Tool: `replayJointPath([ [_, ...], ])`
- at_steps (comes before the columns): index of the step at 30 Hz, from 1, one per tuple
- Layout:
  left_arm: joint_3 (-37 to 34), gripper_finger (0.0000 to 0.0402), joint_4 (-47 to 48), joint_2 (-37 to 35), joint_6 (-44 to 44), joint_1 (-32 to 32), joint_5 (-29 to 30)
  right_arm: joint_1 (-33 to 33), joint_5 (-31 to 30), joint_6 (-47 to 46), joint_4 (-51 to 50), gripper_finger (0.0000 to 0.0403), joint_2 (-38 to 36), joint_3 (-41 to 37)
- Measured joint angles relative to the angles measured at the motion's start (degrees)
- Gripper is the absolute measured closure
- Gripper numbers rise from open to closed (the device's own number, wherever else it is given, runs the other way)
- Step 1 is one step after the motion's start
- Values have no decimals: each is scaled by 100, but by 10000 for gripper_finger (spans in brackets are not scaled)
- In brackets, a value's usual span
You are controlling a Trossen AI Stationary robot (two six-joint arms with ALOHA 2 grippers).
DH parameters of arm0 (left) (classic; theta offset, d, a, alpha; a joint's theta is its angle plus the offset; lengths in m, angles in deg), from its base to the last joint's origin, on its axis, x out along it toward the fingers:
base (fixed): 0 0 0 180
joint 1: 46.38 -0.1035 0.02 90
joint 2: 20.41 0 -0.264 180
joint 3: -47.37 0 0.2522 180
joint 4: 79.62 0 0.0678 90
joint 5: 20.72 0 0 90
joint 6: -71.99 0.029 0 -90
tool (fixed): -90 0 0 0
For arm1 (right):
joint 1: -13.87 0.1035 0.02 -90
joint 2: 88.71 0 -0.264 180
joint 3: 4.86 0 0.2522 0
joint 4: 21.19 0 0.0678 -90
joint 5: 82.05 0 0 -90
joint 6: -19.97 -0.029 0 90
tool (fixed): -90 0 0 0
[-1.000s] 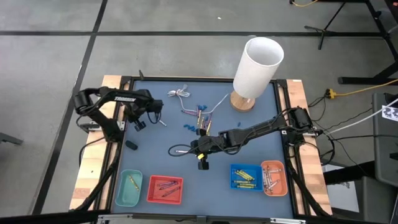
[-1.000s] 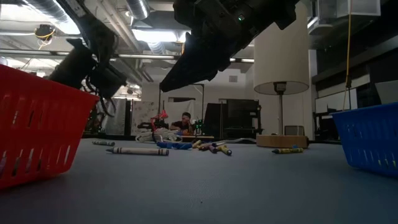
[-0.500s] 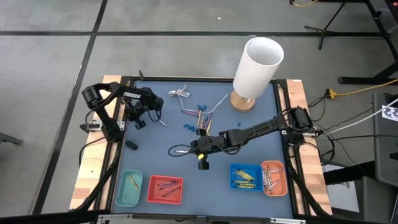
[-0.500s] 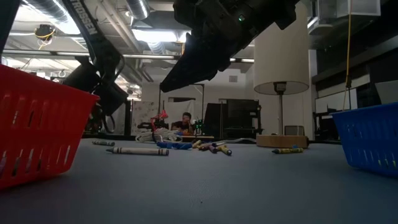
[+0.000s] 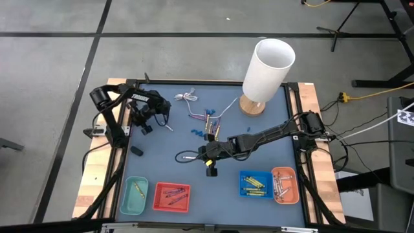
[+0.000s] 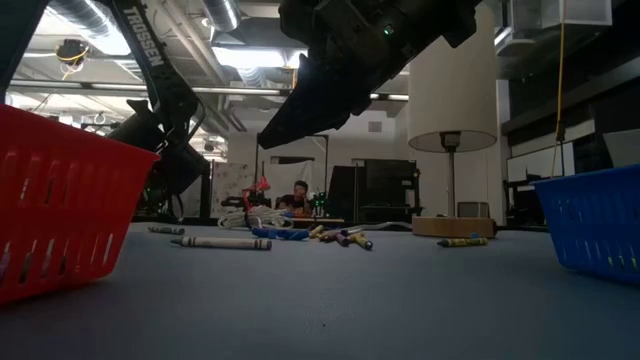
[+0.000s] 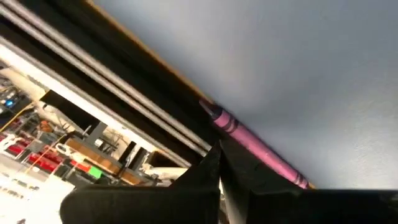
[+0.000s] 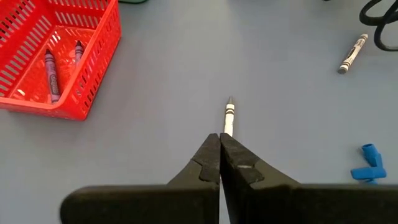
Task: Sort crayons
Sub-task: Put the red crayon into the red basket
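The right gripper [image 5: 206,157] hangs over the middle of the blue table [image 5: 162,149], its jaws fully closed on nothing; a white crayon [image 8: 228,118] lies on the table below, beyond the fingertips [image 8: 211,152]. The left gripper [image 5: 147,120] sits at the table's 10 o'clock area, jaws likewise closed, holding nothing; a purple crayon [image 7: 252,146] lies on the table by its edge, beyond the fingertips. Loose crayons [image 5: 208,123] lie clustered at 12 o'clock of the right gripper, near a lamp base [image 5: 252,105]; one more white crayon [image 5: 166,127] rests just at 3 o'clock of the left gripper. Along the near edge stand a teal basket [image 5: 134,197], a red basket [image 5: 171,197], a blue basket [image 5: 256,184] and an orange basket [image 5: 284,184], each containing crayons.
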Motion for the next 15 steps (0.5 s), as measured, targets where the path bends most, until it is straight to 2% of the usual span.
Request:
replayJointPath([
  [15,-21,401,-158,11,258,-10,-335,0,0,0,4,400,0,0],
])
